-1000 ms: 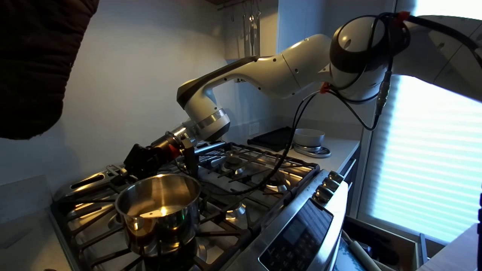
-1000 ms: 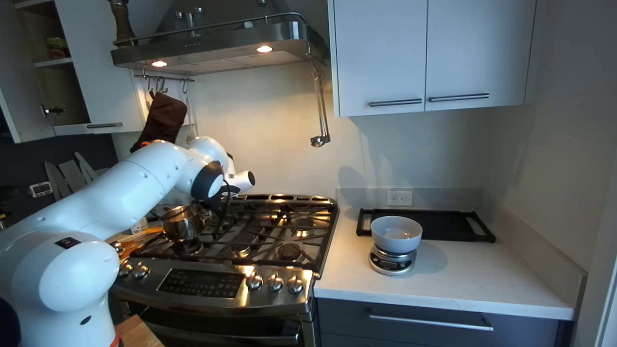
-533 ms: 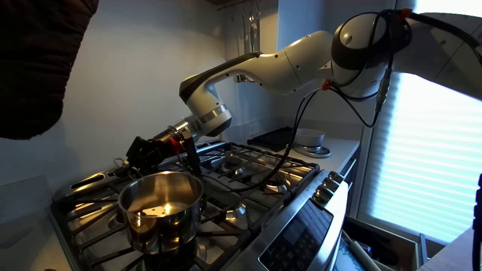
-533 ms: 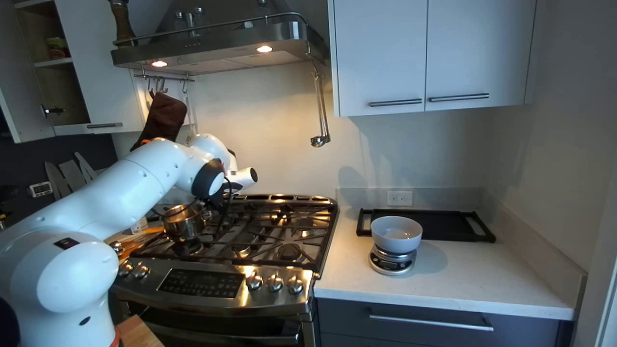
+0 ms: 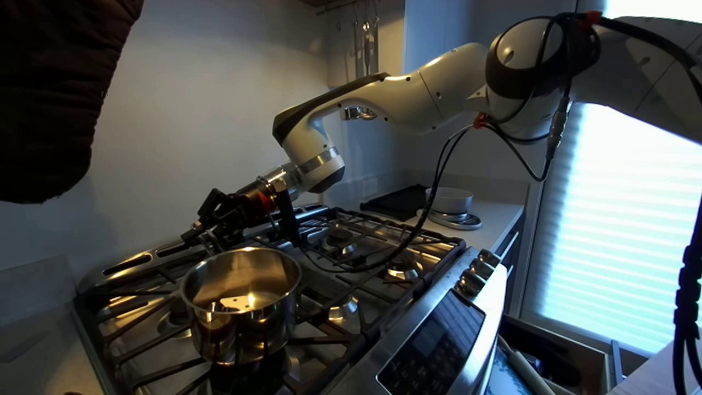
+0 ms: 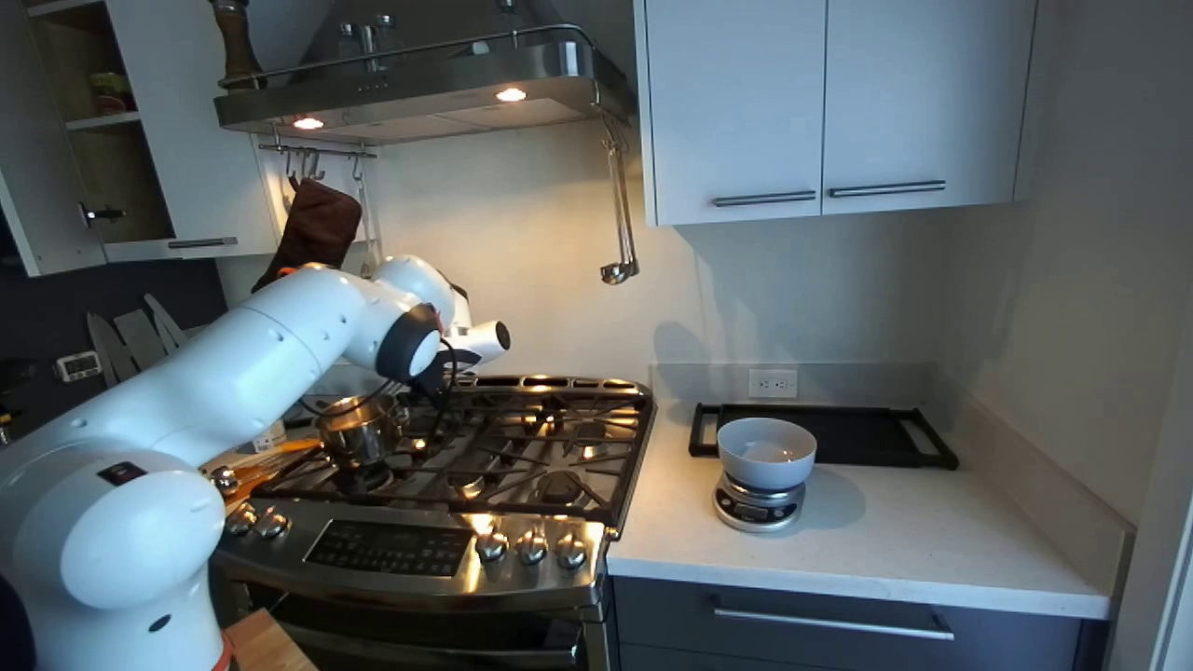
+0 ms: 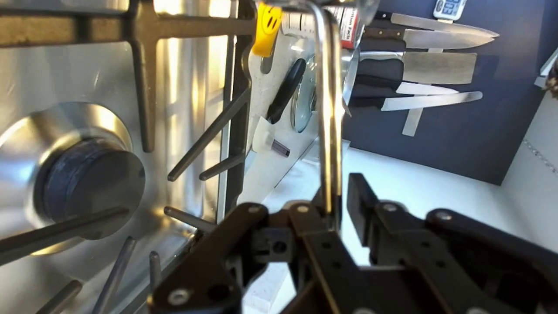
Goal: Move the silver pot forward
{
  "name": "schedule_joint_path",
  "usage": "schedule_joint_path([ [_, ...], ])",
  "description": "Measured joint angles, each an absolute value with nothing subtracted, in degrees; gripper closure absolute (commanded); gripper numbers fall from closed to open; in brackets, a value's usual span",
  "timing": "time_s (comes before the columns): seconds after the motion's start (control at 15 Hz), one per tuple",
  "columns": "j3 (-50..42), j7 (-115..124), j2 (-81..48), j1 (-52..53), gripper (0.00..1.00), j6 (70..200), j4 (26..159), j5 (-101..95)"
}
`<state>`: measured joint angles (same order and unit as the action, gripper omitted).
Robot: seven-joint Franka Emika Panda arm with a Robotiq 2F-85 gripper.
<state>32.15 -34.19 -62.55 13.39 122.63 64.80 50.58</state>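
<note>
The silver pot (image 5: 241, 332) stands on a front burner grate of the stove, its golden-tinted inside facing up. It also shows in an exterior view (image 6: 357, 438), partly behind the arm. Its long looped handle (image 7: 330, 109) runs down the wrist view to my gripper (image 7: 340, 192). My gripper is partly open, with the handle between its fingers. The handle lies close against one finger, and a gap shows to the other finger (image 7: 359, 200); contact cannot be told. In an exterior view the gripper (image 5: 202, 237) is behind the pot, near the stove's back edge.
Raised grates (image 5: 137, 351) cover the stove around the pot. A white bowl (image 6: 766, 457) stands on a scale by a black tray (image 6: 839, 438) on the counter. A brown oven mitt (image 6: 317, 224) hangs above the arm. Knives (image 7: 440, 67) are on the wall.
My gripper has moved right in an exterior view, along the back of the stove. The pot has shifted slightly the same way and its handle has swung round with the gripper.
</note>
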Motion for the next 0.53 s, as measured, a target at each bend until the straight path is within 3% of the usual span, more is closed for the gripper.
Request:
schedule_joint_path([
  [0.07, 32.2, -34.2, -62.5, 13.3, 0.46, 122.7, 64.8, 50.7],
  [0.33, 32.2, -34.2, -62.5, 12.9, 0.36, 123.3, 65.2, 51.6],
  [0.53, 32.2, -34.2, -62.5, 12.7, 0.44, 123.9, 65.6, 52.8],
])
